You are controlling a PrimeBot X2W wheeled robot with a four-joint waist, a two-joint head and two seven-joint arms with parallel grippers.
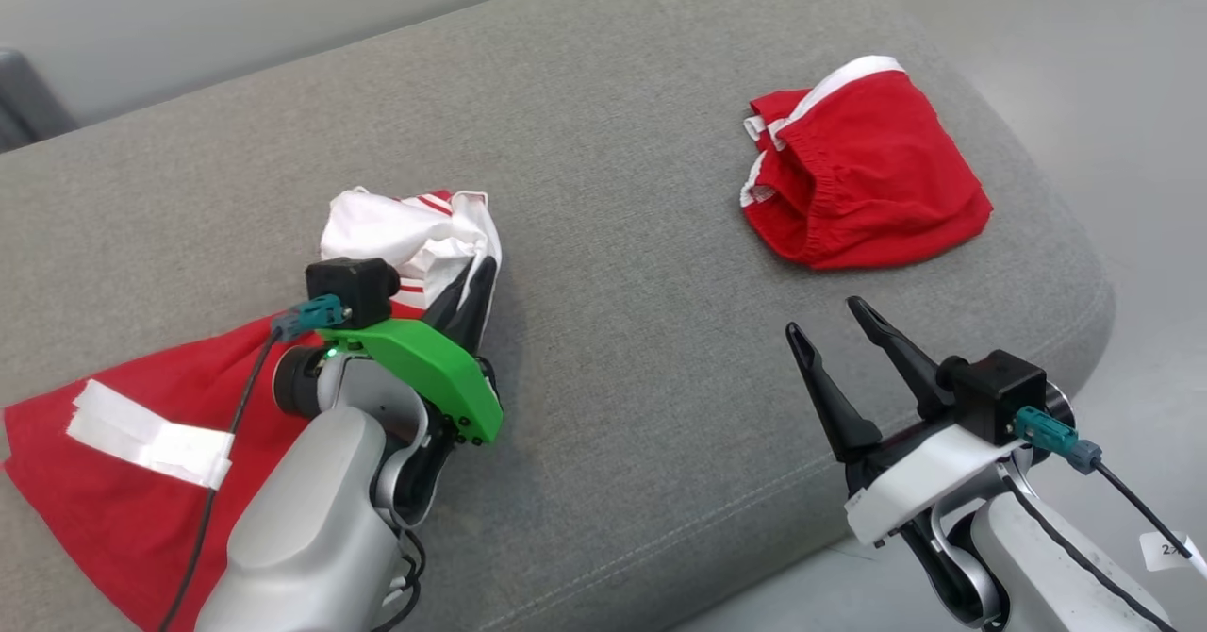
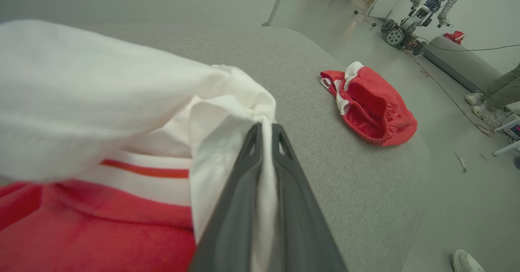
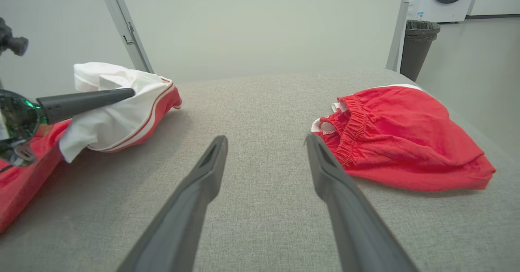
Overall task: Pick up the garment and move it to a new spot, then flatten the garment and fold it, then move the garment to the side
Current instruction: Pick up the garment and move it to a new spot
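Crumpled red-and-white garment (image 1: pixel 396 226), white fold pinched in closed left hand (image 2: pixel 265 130), right hand (image 1: pixel 827 317) spread wide, empty

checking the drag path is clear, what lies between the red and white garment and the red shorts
Nothing: between the red and white garment and the red shorts is bare grey cushion, as the head view shows.
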